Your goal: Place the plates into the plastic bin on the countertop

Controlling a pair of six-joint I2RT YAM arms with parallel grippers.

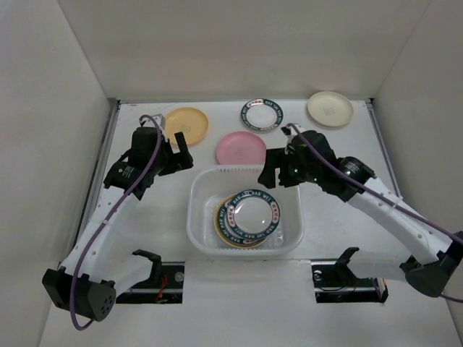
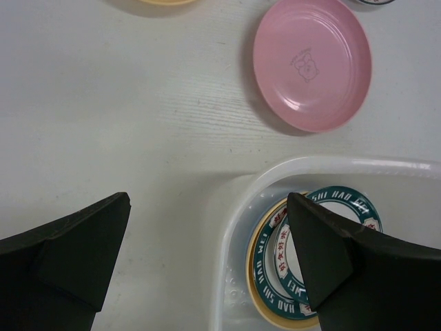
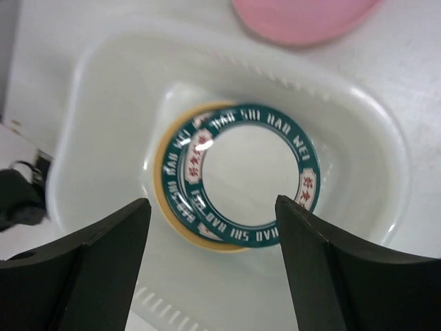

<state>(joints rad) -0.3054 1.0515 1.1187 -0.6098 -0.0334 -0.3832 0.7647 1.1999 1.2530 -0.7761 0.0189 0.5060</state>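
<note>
The plastic bin [image 1: 195, 217] sits mid-countertop and holds two green-rimmed white plates [image 1: 252, 212] stacked on a yellow plate [image 1: 217, 225]. A pink plate [image 1: 240, 148] lies just behind the bin. A yellow-orange plate [image 1: 187, 124], a green-rimmed plate [image 1: 261, 113] and a cream plate [image 1: 330, 108] lie at the back. My left gripper [image 1: 177, 155] is open and empty, above the countertop left of the pink plate [image 2: 312, 64], by the bin's back-left corner [image 2: 331, 165]. My right gripper [image 1: 278, 170] is open and empty, over the bin's back-right rim, looking down at the stacked plates [image 3: 248, 172].
White walls enclose the countertop [image 1: 145, 210] on the left, back and right. Two black arm mounts [image 1: 155, 271] stand at the near edge. The pink plate's edge shows at the top of the right wrist view [image 3: 303, 17].
</note>
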